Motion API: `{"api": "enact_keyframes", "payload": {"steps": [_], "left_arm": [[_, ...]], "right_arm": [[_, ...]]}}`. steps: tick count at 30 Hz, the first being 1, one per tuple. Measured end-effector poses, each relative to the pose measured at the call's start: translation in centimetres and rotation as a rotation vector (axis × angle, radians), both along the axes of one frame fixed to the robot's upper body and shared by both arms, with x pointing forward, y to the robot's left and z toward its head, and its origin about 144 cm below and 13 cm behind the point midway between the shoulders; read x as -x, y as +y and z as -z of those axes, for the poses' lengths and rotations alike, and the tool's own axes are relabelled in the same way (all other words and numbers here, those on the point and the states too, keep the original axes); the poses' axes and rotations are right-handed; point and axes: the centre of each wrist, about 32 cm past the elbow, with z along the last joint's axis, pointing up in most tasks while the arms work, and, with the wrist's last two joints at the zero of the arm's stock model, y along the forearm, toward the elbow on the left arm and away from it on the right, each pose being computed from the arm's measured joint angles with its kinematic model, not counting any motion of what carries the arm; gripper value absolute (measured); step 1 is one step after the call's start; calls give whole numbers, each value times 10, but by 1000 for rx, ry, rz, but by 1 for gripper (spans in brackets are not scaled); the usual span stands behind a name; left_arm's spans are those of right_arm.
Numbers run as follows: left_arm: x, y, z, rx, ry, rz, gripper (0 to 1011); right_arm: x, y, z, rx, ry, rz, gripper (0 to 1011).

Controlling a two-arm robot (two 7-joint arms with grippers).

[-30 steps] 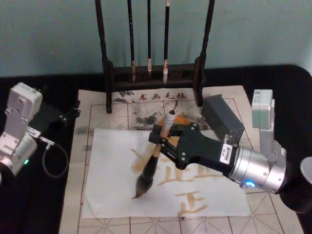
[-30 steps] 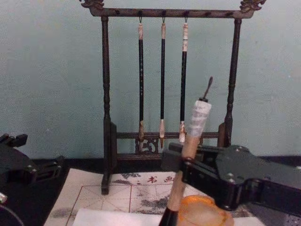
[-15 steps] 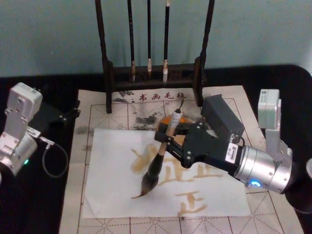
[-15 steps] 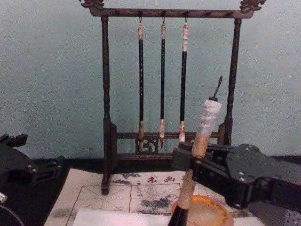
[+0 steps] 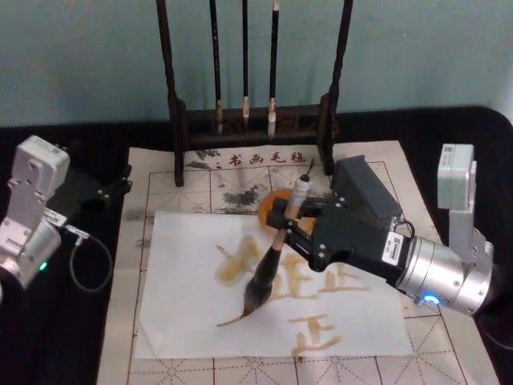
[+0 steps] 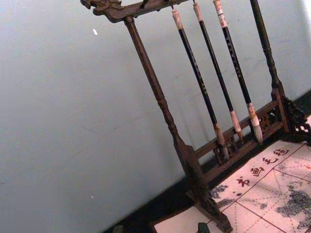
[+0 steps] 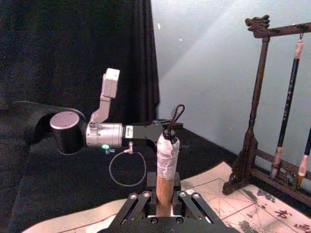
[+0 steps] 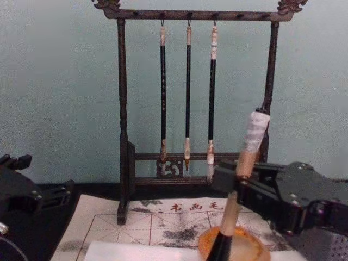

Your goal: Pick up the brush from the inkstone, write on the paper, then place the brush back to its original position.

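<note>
A black table (image 5: 72, 345) carries a gridded mat (image 5: 160, 176), and on the mat lies the paper (image 5: 180, 273), already marked with several golden-brown characters. So the pickup is done and the writing looks well under way. The right gripper (image 5: 280, 228) reaches in from the right above the sheet, its jaws clamped narrow on the wooden handle of the brush (image 5: 263, 279). The brush leans, wrapped end up toward the back and bristles down to the left, with the tip touching the paper at the lower end of a stroke. A stroke seems to be in hand. What is left is to finish writing, lift off, and carry the brush back to the inkstone (image 5: 267, 208), which sits on the mat just behind the paper's far edge, partly hidden by the handle and gripper. At the mat's far edge stands a tall dark rack (image 5: 250, 122) with three thin brushes (image 8: 187, 92) hanging from its top bar. In the chest view the held brush's wrapped end rises in line with the rack's right post, so a backward swing could clip it. The left gripper (image 5: 120, 184) rests parked at the table's left, well apart from the paper. A block (image 5: 357, 178) lies just right of the inkstone, close against the right gripper, and narrows the way back.
</note>
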Motion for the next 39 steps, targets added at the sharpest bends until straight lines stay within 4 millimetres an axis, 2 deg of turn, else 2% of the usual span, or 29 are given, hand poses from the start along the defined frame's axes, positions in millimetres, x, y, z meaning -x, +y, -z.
{"api": "enact_keyframes", "payload": {"steps": [12, 23, 32, 39], "left_arm": [[0, 0, 0, 0, 0, 0, 1001], [0, 0, 0, 0, 0, 0, 1001], [0, 0, 0, 0, 0, 0, 1001], [0, 0, 0, 0, 0, 0, 1001]], "right_arm": [[2, -5, -5, 3, -18, 19, 189], [-2, -10, -20, -77, -17, 64, 189], [-14, -14, -30, -172, 24, 168, 189], [-29, -17, -36, -254, 138, 286, 189]]}}
